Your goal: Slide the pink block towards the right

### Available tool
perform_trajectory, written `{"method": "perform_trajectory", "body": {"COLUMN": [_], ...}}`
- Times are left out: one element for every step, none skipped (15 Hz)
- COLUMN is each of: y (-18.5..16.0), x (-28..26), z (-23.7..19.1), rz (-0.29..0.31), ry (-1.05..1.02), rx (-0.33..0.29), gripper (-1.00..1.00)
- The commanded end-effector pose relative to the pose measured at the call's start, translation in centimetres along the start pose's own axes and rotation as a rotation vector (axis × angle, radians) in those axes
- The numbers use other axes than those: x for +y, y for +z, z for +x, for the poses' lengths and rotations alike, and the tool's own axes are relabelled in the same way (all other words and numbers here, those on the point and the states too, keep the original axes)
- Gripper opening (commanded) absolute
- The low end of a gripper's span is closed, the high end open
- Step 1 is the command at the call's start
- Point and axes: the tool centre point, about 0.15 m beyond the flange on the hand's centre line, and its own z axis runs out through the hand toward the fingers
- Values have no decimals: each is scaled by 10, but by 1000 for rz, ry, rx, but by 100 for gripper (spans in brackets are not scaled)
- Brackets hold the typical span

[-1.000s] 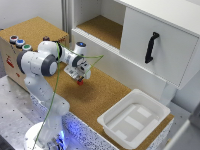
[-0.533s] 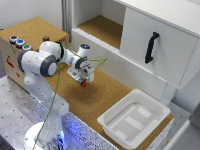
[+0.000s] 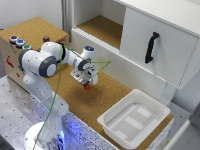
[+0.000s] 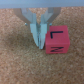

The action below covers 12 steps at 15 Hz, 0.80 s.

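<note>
Cork-topped bench (image 3: 112,95) runs through my exterior view. White plastic tray (image 3: 134,119) sits near, toward exterior view's right, at bench edge. White cabinet (image 3: 150,45) stands far side; sliding door with black handle (image 3: 151,47) covers right half, left compartment open, cork shelf (image 3: 102,29) showing. Raised cork-topped box (image 3: 30,35) at exterior view's left carries three round buttons (image 3: 19,42). Green cable (image 3: 60,85) hangs down near box.

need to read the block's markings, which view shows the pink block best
The wrist view. The pink block appears large there, with dark markings on its face, right beside the gripper. In the exterior view the pink block is only a tiny red spot under the gripper, markings unreadable.
</note>
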Motion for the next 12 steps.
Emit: {"method": "perform_trajectory", "body": {"y": [-5, -5, -6, -7, -8, -7, -7, -5, -4, -5, -5, -5], "x": [34, 40, 48, 53, 60, 67, 72, 80, 85, 90, 94, 99], "z": [-5, -7, -9, -10, -12, -13, -14, -14, -14, -13, -12, -10], "rz": [6, 13, 23, 26, 30, 33, 37, 41, 48, 53, 58, 62], "ry": [1, 5, 11, 12, 12, 11, 11, 13, 14, 14, 13, 14], "rx": [4, 4, 6, 9, 10, 10, 10, 9, 10, 16, 20, 24], "gripper": [-100, -100, -100, -100, -100, -100, -100, -100, -100, -100, -100, -100]}}
